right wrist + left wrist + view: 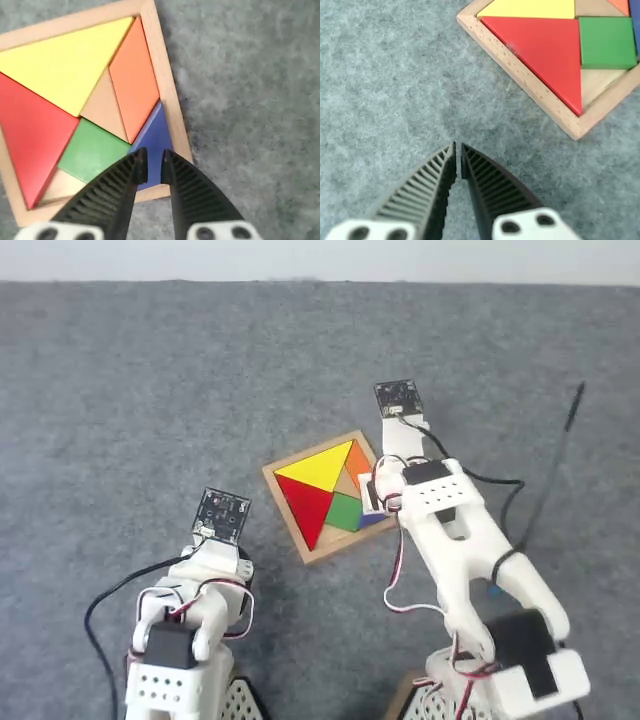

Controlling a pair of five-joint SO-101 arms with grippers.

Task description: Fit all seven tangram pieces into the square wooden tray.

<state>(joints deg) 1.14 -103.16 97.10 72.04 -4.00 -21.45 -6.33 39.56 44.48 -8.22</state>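
Observation:
The square wooden tray (287, 517) lies mid-table. It holds a yellow triangle (65, 62), a red triangle (545, 50), an orange piece (132, 82), a green square (92, 150) and a blue triangle (154, 131). Two small triangular spots are wood-coloured; I cannot tell whether they are pieces or bare floor. My right gripper (152, 156) hangs over the blue triangle at the tray's near right rim (167, 85), its fingers a narrow gap apart with nothing between them. My left gripper (458, 148) is shut and empty over the carpet, short of the tray's near corner (520, 70).
Grey carpet (150, 390) covers the whole table around the tray. The left arm (200, 590) stands at the front left, the right arm (470, 560) at the front right. The right arm's thin black cable sticks up at the far right.

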